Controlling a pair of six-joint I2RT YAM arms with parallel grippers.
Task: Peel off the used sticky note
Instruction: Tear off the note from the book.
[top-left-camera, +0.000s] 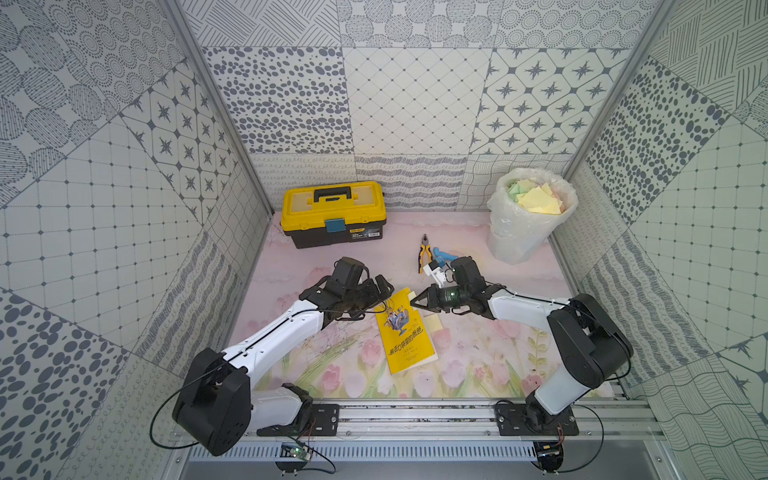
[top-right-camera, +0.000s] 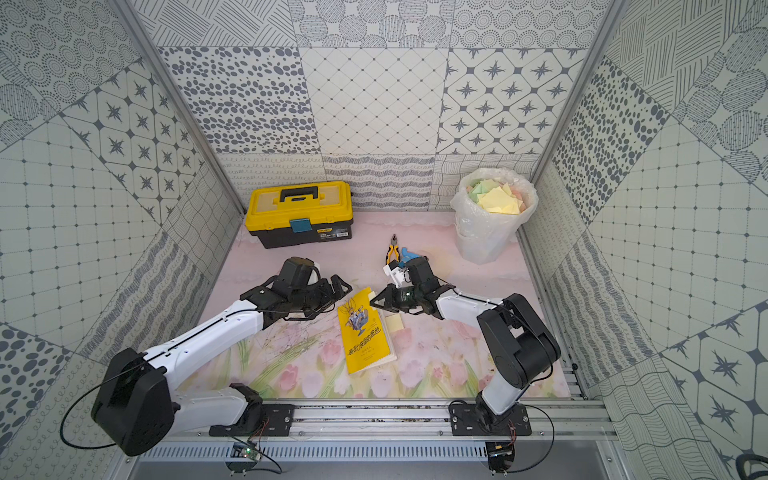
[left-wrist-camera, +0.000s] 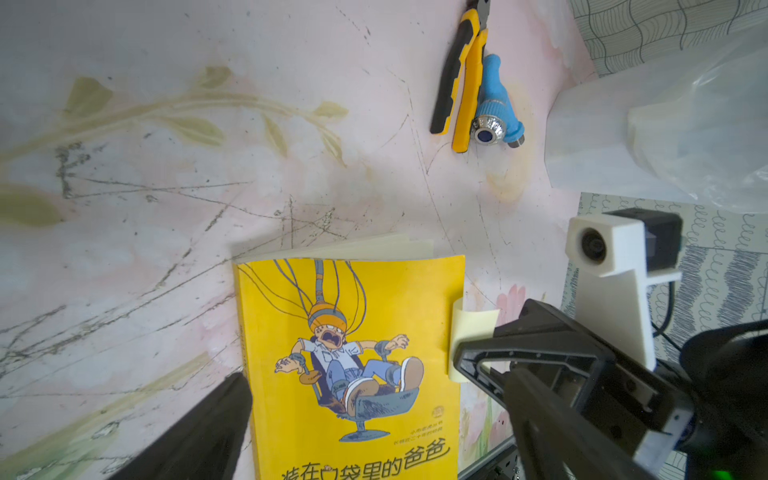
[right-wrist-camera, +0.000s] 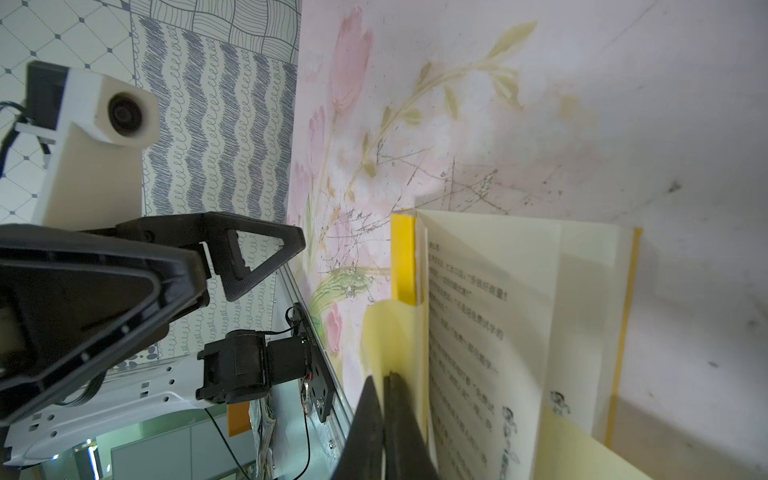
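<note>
A yellow book lies mid-table, its cover slightly raised off the pages. A pale yellow sticky note juts from the cover's right edge near the far corner and curls upward. My right gripper is shut on that note's free end. My left gripper hangs open over the book's far left corner with nothing between its fingers.
A second pale note sticks out of the book's right side nearer me. Pliers and a blue tool lie behind the right wrist. A yellow toolbox stands back left, a bag-lined bin of notes back right.
</note>
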